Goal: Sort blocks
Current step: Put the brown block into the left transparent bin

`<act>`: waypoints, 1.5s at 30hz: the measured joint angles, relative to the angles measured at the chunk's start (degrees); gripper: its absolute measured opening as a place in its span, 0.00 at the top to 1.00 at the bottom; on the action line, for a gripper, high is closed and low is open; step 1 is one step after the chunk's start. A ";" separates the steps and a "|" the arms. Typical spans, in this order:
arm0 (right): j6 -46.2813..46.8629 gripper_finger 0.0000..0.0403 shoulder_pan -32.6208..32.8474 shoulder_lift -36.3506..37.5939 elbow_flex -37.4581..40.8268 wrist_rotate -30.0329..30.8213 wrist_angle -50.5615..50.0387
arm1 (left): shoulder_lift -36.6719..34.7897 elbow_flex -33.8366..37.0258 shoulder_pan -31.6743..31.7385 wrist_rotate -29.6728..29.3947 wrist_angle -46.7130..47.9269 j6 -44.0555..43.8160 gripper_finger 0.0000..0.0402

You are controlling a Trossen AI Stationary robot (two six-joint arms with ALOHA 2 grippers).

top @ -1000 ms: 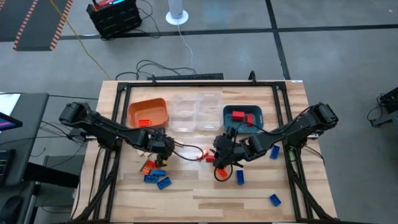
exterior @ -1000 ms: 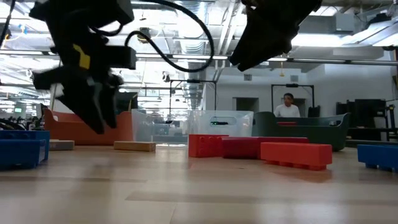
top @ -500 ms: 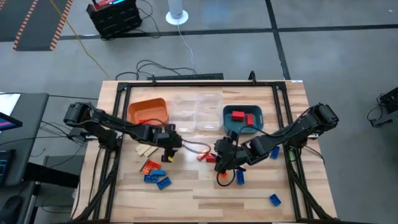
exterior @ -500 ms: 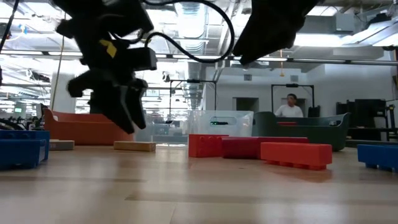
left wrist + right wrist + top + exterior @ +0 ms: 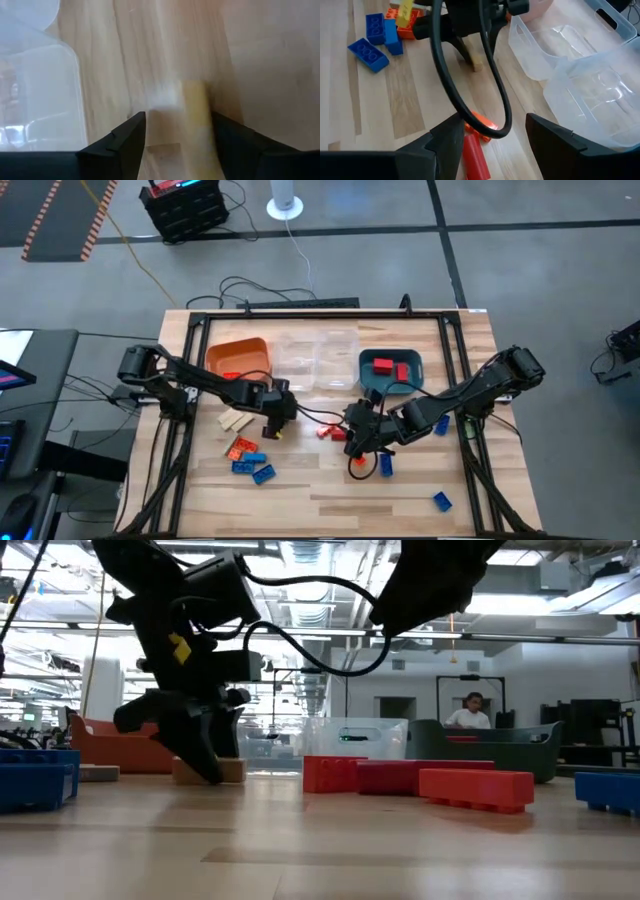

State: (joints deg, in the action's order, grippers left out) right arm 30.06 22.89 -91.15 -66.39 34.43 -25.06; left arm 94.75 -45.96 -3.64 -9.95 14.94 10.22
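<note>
Left gripper (image 5: 205, 765) lowered onto wooden table (image 5: 330, 490), open

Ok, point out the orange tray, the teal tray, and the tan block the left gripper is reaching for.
orange tray (image 5: 262, 348): high view, on its bare floor near the far right corner.
teal tray (image 5: 368, 381): high view, on its near left rim.
tan block (image 5: 478, 65): right wrist view, on the end showing beside the left gripper (image 5: 470, 51).
</note>
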 joint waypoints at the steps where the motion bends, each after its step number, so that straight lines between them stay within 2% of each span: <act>1: 0.04 0.39 0.02 0.00 0.00 0.01 0.03 | 0.11 -0.02 -0.04 -0.02 0.04 -0.10 0.50; 7: 0.04 0.39 -0.12 0.00 0.00 0.01 0.02 | -0.04 -1.26 -0.20 0.45 2.10 -0.44 0.58; 15: 0.07 0.39 -0.12 0.00 0.00 0.04 -0.16 | 0.18 -3.08 -0.71 0.89 4.32 -2.12 0.87; 16: 0.07 0.39 -0.12 0.00 0.00 0.05 -0.17 | -0.21 -3.38 -0.91 0.86 4.86 -2.15 0.88; 20: 0.04 0.39 -0.12 0.00 0.00 0.15 -0.23 | -3.80 -5.14 -2.08 1.15 5.88 -2.18 0.88; 25: 0.02 0.39 -0.10 0.00 0.00 0.23 -0.18 | -12.35 -6.92 -2.31 1.04 7.12 -3.57 0.88; 29: -0.02 0.39 -0.18 0.00 0.00 0.23 0.08 | -18.06 -7.14 1.13 -1.52 4.87 -4.03 0.88; 32: -0.02 0.39 -0.51 0.00 0.00 0.23 0.46 | -19.19 -7.12 5.39 -1.40 5.02 -3.19 0.88; 37: -0.16 0.39 -0.23 0.00 0.00 1.52 0.44 | -16.89 -7.09 13.08 3.49 0.64 -0.29 0.87; 41: -1.14 0.39 -0.16 0.00 0.02 2.00 -0.44 | -11.18 -7.17 18.88 7.88 -4.04 0.99 0.87; 45: -1.68 0.39 -0.54 0.00 0.02 2.06 -1.76 | -4.31 -8.58 23.77 11.11 -3.96 1.04 0.87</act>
State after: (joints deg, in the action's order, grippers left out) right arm 28.38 22.35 -91.15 -66.37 36.49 -26.82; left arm 90.44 -54.54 20.13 1.16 10.98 11.27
